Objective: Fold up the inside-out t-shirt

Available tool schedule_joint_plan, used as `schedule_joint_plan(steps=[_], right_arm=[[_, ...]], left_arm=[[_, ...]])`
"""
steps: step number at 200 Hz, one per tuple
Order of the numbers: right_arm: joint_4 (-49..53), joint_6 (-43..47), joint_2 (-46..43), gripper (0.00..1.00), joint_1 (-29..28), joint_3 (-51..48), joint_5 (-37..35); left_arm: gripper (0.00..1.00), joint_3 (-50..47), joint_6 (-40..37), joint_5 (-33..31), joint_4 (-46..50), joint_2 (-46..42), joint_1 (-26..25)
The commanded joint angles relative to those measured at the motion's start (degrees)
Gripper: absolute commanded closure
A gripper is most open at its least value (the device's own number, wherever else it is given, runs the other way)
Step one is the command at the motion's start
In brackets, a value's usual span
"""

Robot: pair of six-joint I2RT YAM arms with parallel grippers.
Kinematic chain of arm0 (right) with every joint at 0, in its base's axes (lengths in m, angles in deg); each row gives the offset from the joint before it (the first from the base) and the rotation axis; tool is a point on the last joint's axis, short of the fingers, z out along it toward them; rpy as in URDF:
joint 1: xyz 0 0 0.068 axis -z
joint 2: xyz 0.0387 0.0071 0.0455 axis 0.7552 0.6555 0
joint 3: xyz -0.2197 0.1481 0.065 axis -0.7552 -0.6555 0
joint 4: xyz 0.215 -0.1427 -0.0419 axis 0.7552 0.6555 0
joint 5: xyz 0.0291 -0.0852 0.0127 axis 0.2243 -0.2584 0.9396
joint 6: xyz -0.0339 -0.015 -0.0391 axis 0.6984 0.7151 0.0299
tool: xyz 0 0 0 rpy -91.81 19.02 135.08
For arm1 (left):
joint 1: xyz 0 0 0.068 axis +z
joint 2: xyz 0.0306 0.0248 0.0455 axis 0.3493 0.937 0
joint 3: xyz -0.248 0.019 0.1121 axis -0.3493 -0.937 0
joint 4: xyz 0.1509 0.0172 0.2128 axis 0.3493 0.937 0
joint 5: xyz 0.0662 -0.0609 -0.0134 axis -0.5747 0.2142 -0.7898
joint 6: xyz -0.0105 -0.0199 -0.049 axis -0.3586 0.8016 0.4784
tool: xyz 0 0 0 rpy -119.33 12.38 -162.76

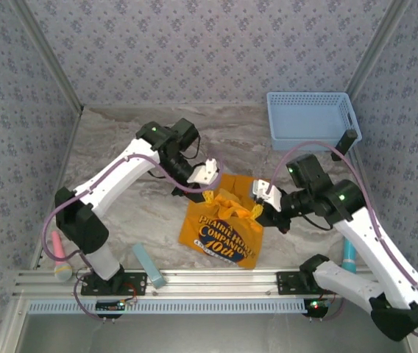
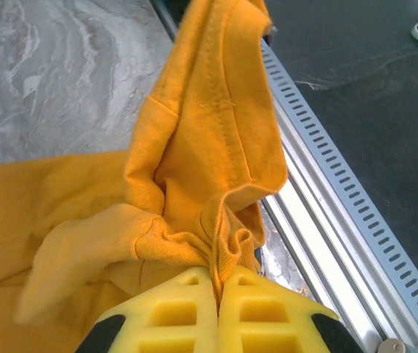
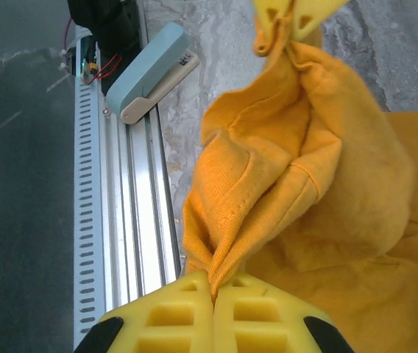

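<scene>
1. Orange-yellow cotton t-shirt hangs between the left fingers and right fingers, both clenched on bunched fabric; its lower part lies on the tabletop below them.
2. Pinches look thin: pulling apart could slip one grip.
3. Bunched cloth near each pinch may lay down twisted, giving a crooked fold.

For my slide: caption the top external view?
Left end effector and right end effector each pinch the orange-yellow t-shirt, holding its top edge off the marble-patterned table.
</scene>
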Motion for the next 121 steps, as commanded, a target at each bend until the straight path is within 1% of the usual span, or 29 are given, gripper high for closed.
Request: schedule_joint_plan(steps=[1, 17, 27, 34, 48, 58, 65, 72, 80, 85, 88, 93, 96, 98, 99, 100, 102, 103, 104, 106, 107, 108, 112, 113, 115, 121], right_arm=[[-1.8, -4.5, 0.3, 1.00, 3.5, -3.1, -0.8], [-4.9, -2.2, 4.5, 1.00, 9.5, -4.9, 0.8], [-7.0, 1.2, 7.9, 1.00, 12.6, -5.5, 0.5], [-10.1, 1.7, 10.5, 1.00, 14.6, -5.8, -0.7], [-13.7, 3.7, 17.2, 1.00, 17.7, -5.3, 0.2], [-14.8, 4.2, 22.4, 1.00, 18.5, -3.3, -1.0], [-15.9, 4.8, 26.2, 1.00, 19.1, -2.1, -1.7], [-18.0, 3.7, 29.4, 1.00, 19.8, -1.2, -3.5], [-19.0, 3.7, 33.5, 1.00, 20.6, -0.1, -4.8], [-19.7, 3.5, 35.9, 1.00, 21.2, 0.6, -5.8], [-20.2, 3.4, 37.2, 1.00, 21.3, 1.0, -6.8], [-21.1, 2.9, 38.9, 1.00, 21.6, 1.4, -8.7], [-21.7, 2.7, 40.0, 1.00, 21.7, 1.5, -9.7], [-22.3, 2.7, 40.6, 0.98, 21.8, 1.5, -10.1], [-22.6, 2.7, 40.9, 0.97, 21.8, 1.5, -10.4], [-22.9, 2.7, 41.2, 0.95, 21.8, 1.4, -10.6], [-23.6, 2.8, 41.7, 0.92, 21.9, 1.3, -11.1], [-24.0, 2.7, 41.9, 0.90, 21.8, 1.2, -11.4], [-24.3, 2.7, 42.0, 0.87, 21.9, 1.2, -11.7], [-25.3, 2.4, 42.4, 0.82, 21.9, 1.0, -12.2], [-25.3, 2.4, 42.4, 0.82, 21.9, 1.0, -12.2], [-26.2, 1.9, 42.7, 0.77, 22.0, 0.8, -12.7], [-28.5, 0.9, 43.2, 0.70, 22.0, 0.2, -14.1], [-28.5, 0.9, 43.2, 0.70, 22.0, 0.2, -14.1], [-29.5, 0.4, 43.4, 0.67, 22.1, -0.2, -15.0], [-32.6, 0.0, 43.5, 0.64, 22.0, -0.8, -16.5]], left_arm=[[1.00, 2.1, -3.1, -0.7, 0.4, 3.3, 2.3], [1.00, 6.3, -4.9, 0.7, 1.4, 9.3, 4.6], [1.00, 9.9, -5.6, 0.4, 2.1, 13.8, 5.6], [1.00, 13.0, -5.7, 0.2, 2.6, 16.8, 6.1], [1.00, 19.5, -5.8, 1.1, 2.3, 23.3, 7.0], [1.00, 24.0, -4.5, 1.9, 1.3, 27.7, 7.8], [1.00, 26.9, -2.7, 2.2, -0.6, 30.6, 8.3], [0.94, 29.1, 1.8, 1.4, -4.2, 33.4, 8.7], [0.92, 31.4, 7.8, -0.3, -8.9, 36.3, 9.3], [0.89, 32.6, 10.2, -1.0, -10.7, 38.5, 9.6], [0.86, 33.4, 11.2, -1.1, -11.6, 39.7, 9.8], [0.70, 34.8, 13.2, -1.1, -13.3, 41.5, 10.3], [0.62, 35.6, 15.3, -0.8, -14.3, 42.4, 10.7], [0.57, 36.0, 16.5, -0.7, -14.9, 43.1, 10.9], [0.53, 36.3, 16.8, -0.6, -15.2, 43.5, 11.0], [0.44, 36.5, 17.3, -0.6, -15.5, 43.8, 11.1], [0.16, 37.2, 18.7, -0.4, -15.9, 44.3, 11.4], [0.08, 37.5, 19.3, -0.2, -16.1, 44.6, 11.5], [0.04, 37.6, 19.7, -0.1, -16.2, 44.9, 11.6], [0.01, 38.4, 20.5, 0.0, -16.3, 45.4, 11.8], [0.01, 38.8, 20.8, 0.1, -16.4, 45.6, 12.0], [0.00, 39.1, 21.1, 0.2, -16.4, 45.8, 12.1], [0.00, 39.8, 22.0, 0.5, -16.6, 46.3, 12.5], [0.01, 40.0, 22.3, 0.6, -16.6, 46.4, 12.6], [0.00, 40.2, 22.7, 0.6, -16.8, 46.5, 12.8], [0.00, 40.1, 23.2, 0.7, -17.5, 46.3, 13.4]])
